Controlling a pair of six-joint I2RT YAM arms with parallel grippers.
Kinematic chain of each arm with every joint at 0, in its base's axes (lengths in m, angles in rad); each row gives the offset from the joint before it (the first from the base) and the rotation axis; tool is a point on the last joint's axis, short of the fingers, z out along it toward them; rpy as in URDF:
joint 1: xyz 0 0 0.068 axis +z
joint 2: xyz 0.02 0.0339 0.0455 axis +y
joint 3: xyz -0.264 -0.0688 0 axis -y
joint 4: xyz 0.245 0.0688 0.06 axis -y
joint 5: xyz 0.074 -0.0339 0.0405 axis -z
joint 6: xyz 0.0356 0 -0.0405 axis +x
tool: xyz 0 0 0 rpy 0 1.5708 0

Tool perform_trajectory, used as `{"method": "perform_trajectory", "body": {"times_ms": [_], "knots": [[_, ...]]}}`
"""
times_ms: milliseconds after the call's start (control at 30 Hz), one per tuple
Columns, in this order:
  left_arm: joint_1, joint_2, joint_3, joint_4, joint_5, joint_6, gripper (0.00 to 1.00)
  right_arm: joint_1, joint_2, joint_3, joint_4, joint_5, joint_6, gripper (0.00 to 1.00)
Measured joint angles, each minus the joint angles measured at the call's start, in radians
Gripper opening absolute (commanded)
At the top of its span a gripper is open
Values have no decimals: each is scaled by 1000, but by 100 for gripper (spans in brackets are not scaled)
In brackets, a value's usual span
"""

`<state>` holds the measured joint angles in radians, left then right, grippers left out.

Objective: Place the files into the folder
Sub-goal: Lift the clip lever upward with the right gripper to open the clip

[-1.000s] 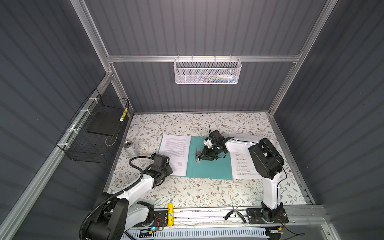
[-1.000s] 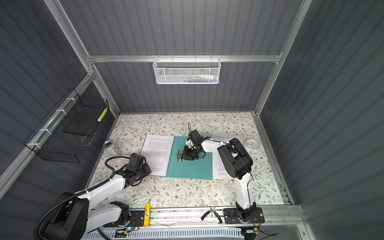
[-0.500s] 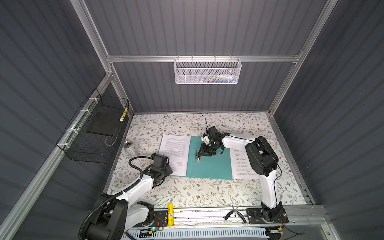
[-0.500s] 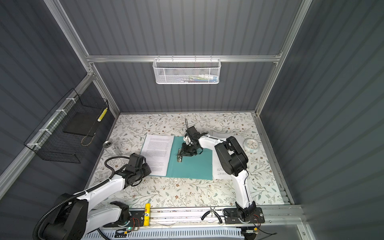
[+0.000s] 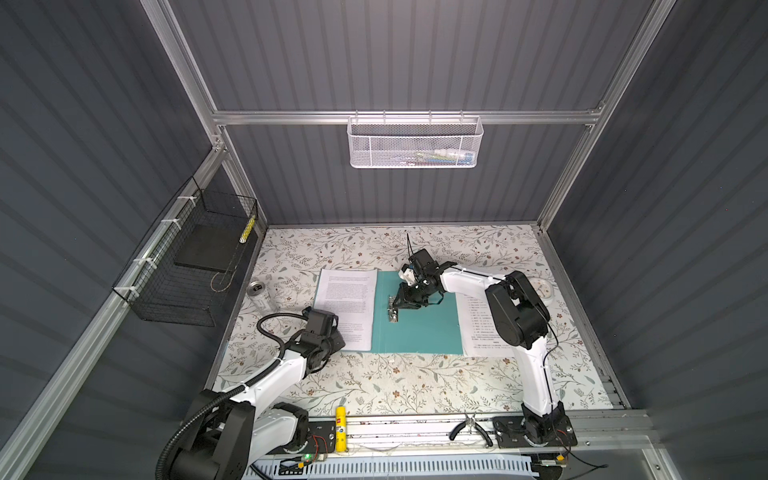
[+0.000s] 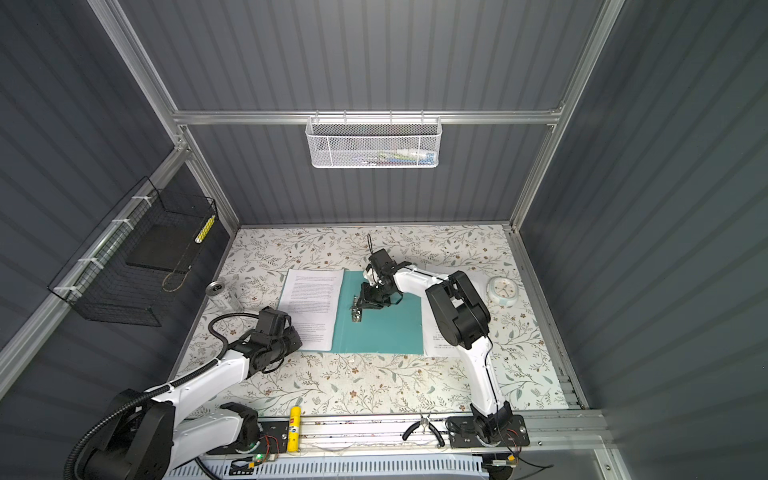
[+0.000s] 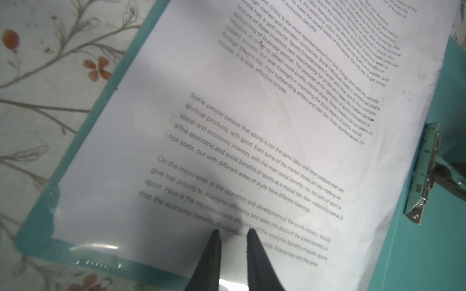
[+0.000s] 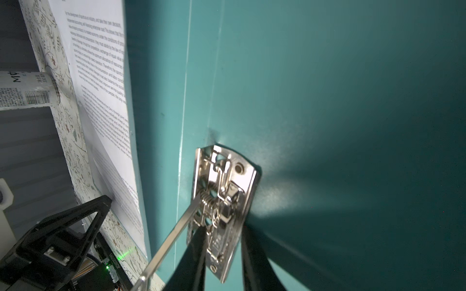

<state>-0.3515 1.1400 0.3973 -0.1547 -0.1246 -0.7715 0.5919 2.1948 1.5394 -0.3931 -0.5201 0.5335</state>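
Files [image 5: 347,307] first: the printed stack lies flat on the 9 o'clock half of the open folder [image 5: 419,332]. My left fingers [image 7: 232,233] are at its near corner, roughly 7 o'clock on the worktop [image 5: 374,386]. The tips are right over the sheet with only a narrow gap, and nothing is pinched between them.

The folder itself is spread open mid-worktop, teal inside facing up. One more printed sheet [image 5: 478,328] lies along its 3 o'clock edge, partly hidden by my right arm.

A bit further back, my right fingers [image 8: 222,226] are clamped on the metal clip [image 8: 222,191] near the spine, one finger on each side of its plate. Its lever [image 8: 171,239] is sticking up.

Further out there's a drinks can [image 5: 259,293] at 9 o'clock and a small round clock [image 6: 503,289] at 2 o'clock.
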Motion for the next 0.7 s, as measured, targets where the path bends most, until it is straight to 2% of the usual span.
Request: {"method": "perform_trajectory", "body": {"times_ms": [367, 700], "knots": [[0, -20, -11, -2, -7, 0, 22, 7, -113, -149, 56, -14, 35, 27], [0, -18, -11, -2, -7, 0, 22, 85, -120, -150, 76, -38, 57, 27]]}}
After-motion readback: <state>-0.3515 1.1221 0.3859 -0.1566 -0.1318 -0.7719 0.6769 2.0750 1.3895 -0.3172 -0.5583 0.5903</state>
